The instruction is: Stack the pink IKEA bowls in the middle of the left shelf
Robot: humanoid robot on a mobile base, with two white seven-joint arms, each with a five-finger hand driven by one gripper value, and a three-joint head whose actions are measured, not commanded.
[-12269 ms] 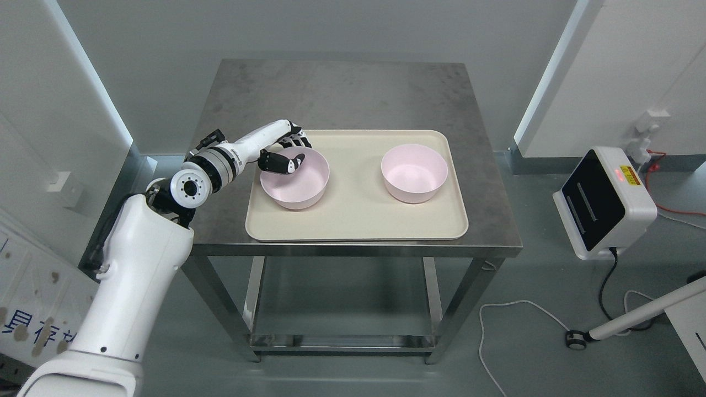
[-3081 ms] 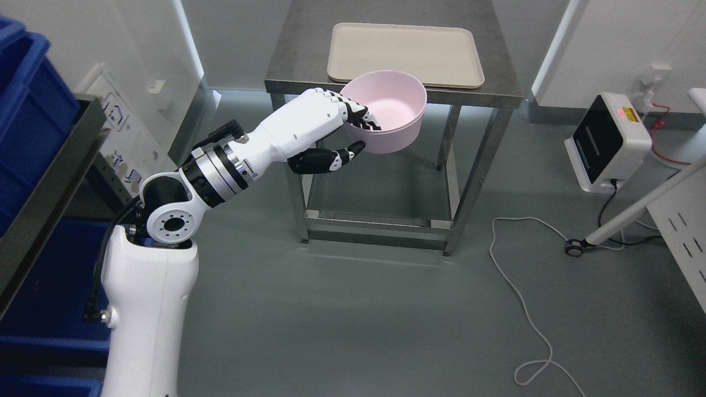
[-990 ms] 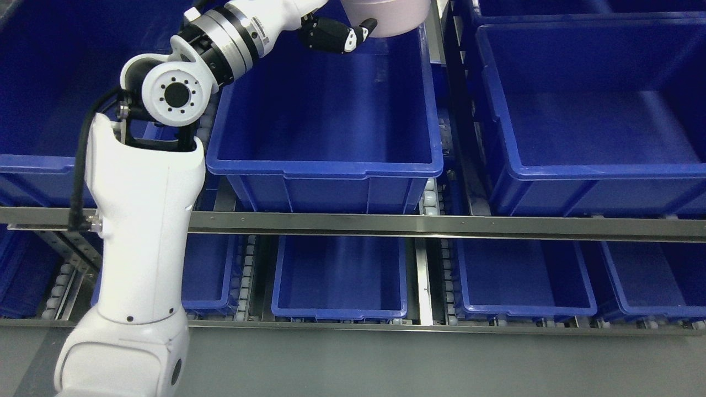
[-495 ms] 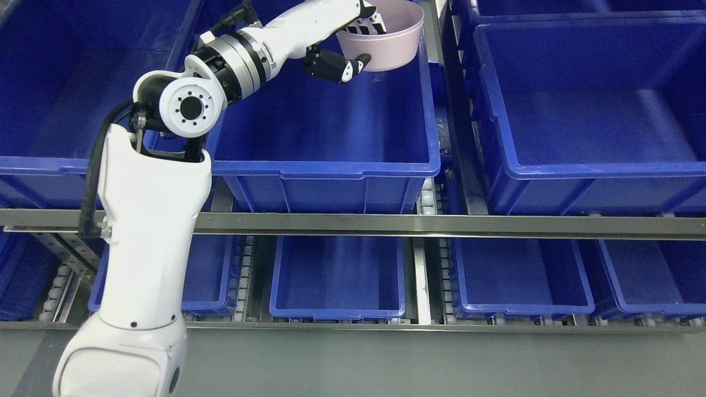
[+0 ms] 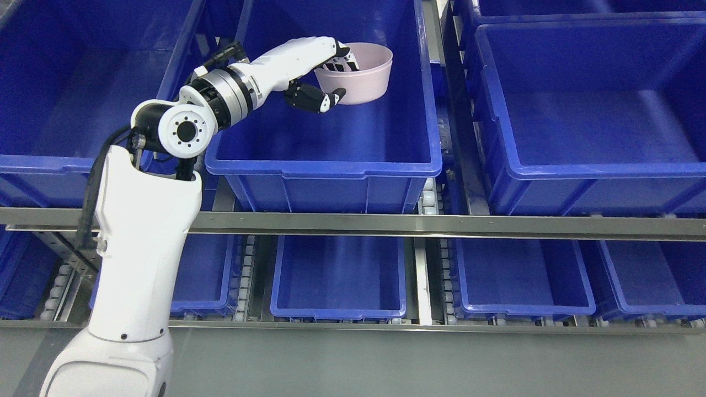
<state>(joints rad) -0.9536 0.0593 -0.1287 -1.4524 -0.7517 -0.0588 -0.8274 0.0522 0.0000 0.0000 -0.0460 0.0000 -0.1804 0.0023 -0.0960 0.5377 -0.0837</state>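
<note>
Nearest you, below the steel rail (image 5: 386,225), a lower row of small blue bins runs across the rack; none of them concerns this step. Just above the rail sits the middle bin (image 5: 325,165), and everything that matters lies inside it.

Your left hand (image 5: 320,74) reaches in over the bin's near-left corner and is clamped on the near-left rim of the pink bowl (image 5: 361,74): fingers (image 5: 342,60) hooked inside the rim, thumb pressed against the outer wall. The bowl hangs or rests toward the far end of the bin, about midway between its side walls; you cannot tell from here whether its base already touches the floor. It appears to hold the stack already, though the inner rim is hard to make out, so treat it as one load.

To finish well, lower straight down until the base seats flat, keeping the rim level so nothing tips on release. Then open the thumb first and lift the fingers upward out of the bowl before pulling back, or you risk dragging it along.

Room is generous: the bin floor is bare between the bowl and the near wall, and the bowl stands well apart from the right wall. Mind the forearm against the near-left rim when you withdraw. The right arm is out of sight.
</note>
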